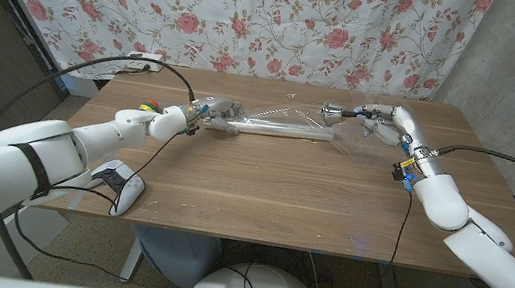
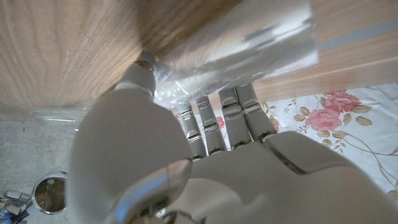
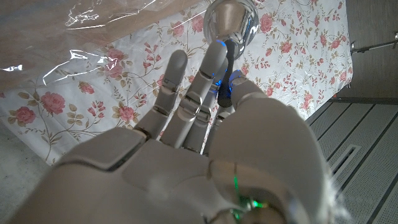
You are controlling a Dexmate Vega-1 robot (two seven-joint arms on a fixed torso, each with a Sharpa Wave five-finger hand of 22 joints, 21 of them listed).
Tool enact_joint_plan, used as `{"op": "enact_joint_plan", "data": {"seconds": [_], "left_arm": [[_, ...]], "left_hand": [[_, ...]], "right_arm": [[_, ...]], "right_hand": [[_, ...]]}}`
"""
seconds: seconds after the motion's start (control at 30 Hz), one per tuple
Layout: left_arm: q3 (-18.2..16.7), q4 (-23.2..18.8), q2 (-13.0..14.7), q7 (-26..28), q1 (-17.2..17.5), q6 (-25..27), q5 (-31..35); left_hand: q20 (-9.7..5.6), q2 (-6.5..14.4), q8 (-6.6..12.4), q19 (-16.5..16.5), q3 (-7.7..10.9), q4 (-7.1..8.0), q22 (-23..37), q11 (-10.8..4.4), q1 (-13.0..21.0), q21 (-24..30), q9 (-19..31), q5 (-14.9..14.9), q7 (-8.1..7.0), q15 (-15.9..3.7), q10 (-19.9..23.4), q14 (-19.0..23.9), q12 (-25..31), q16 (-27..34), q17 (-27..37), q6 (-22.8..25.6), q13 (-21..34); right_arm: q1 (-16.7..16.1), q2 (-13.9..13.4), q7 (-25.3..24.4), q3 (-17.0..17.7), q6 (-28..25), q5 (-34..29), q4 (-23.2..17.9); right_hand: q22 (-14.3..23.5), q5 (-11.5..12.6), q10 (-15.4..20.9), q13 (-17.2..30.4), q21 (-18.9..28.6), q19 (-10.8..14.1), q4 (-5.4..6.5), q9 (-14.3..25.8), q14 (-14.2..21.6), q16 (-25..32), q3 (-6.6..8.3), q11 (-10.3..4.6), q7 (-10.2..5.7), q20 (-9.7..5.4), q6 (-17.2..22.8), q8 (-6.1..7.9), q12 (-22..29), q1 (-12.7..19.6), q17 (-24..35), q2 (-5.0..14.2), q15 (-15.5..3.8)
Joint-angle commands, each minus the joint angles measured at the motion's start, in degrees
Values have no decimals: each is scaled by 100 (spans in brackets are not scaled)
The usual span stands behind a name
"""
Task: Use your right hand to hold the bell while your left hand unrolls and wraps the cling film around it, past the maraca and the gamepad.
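Hands outstretched: right hand (image 1: 374,119) grips bell (image 1: 331,113), left hand (image 1: 203,113) clasps cling film roll (image 1: 275,128).

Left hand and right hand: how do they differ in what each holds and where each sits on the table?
The left hand grips the cling film roll a little left of the table's centre; the right hand holds the small silvery bell a little right of centre. The roll lies along the table, while the bell sits at the right hand's fingertips. Between the hands is a stretched sheet of film.
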Motion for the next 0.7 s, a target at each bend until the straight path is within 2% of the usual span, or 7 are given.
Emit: {"op": "enact_joint_plan", "data": {"seconds": [0.03, 0.13, 0.3, 0.43, 0.7], "left_arm": [[-817, -779, 162, 24, 509, 95, -146], [-997, -878, 154, 4, 609, 128, -277], [-1352, -1336, 257, -228, 799, 228, -608], [-1609, -1619, 280, -153, 976, 227, -757], [-1960, -2071, 308, -403, 1266, 211, -1101]], "left_hand": [[-716, 515, 546, 728, 17, 3, -56, -894, 410, 64, 1883, -26, -337, -1659, 908, 1624, 499, -27, -7, 359, 2082], [-717, 516, 536, 724, 18, -2, -70, -899, 411, 84, 1879, -42, -342, -1659, 912, 1627, 502, -30, -2, 358, 2093], [-722, 510, 521, 740, 27, -17, -97, -903, 422, 126, 1847, -61, -347, -1663, 953, 1639, 483, -48, -13, 408, 2058], [-733, 488, 525, 768, 40, -37, -118, -894, 445, 159, 1834, -55, -331, -1662, 980, 1679, 517, -51, -21, 476, 2113], [-719, 468, 533, 730, 84, -39, -142, -867, 472, 214, 1913, -31, -301, -1656, 983, 1707, 519, -66, 11, 484, 2153]], "right_arm": [[-52, 17, -40, 49, 11, -9, -20], [-50, 14, -36, 55, 17, -17, -11], [-44, 26, -38, 59, 29, -17, 6], [-38, 47, -46, 52, 47, -12, 33], [-23, 71, -59, 40, 105, -20, 83]], "right_hand": [[8, 39, 8, 32, 23, -4, -5, 9, 37, -8, 31, -33, -37, -882, 30, -7, -21, -49, 21, -6, -4], [8, 40, 10, 29, 23, -5, -5, 8, 39, -8, 32, -20, -41, -882, 27, -9, -25, -50, 21, -5, -4], [7, 40, 11, 34, 22, -7, -8, 8, 39, -11, 35, -30, -41, -882, 25, -9, -26, -48, 20, -6, -5], [7, 40, 19, 25, 23, -6, -7, 8, 38, -13, 37, -26, -39, -881, 30, -8, -33, -50, 21, -5, -3], [7, 39, 18, 41, 23, -7, -8, 7, 39, -19, 40, -23, -41, -881, 30, -9, -31, -51, 19, -6, -4]]}}
